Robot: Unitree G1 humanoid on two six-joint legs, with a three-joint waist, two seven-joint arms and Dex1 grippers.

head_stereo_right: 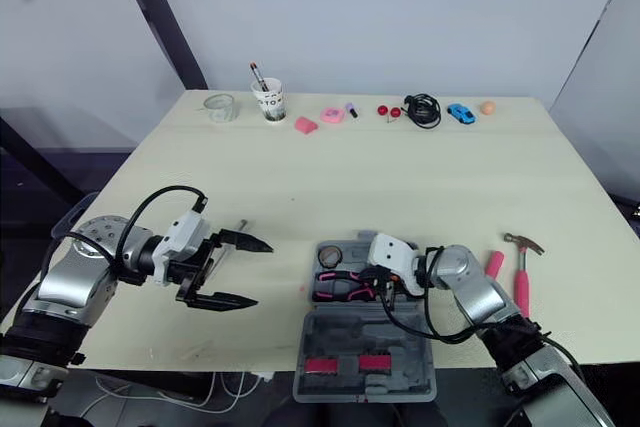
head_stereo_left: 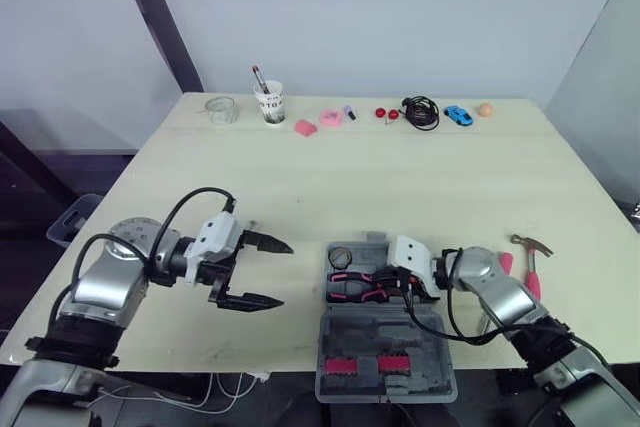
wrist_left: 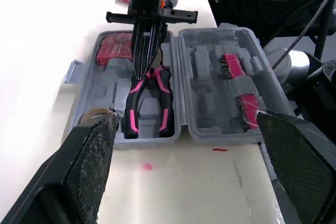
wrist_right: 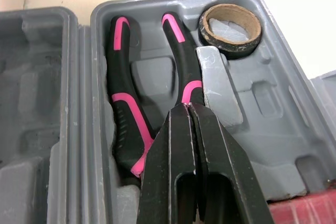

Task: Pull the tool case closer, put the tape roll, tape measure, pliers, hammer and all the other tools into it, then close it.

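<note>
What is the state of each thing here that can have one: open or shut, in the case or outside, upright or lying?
Case: open, lid lying flat.
Pliers: lying in the case.
Tape roll: in the case, beside the pliers.
Hammer: lying outside the case.
Left gripper: open, empty.
Right gripper: shut, tips at the pliers.
Cup: upright.

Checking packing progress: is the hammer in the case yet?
No, the hammer lies on the table, outside the open tool case on the robot's right side.
</note>
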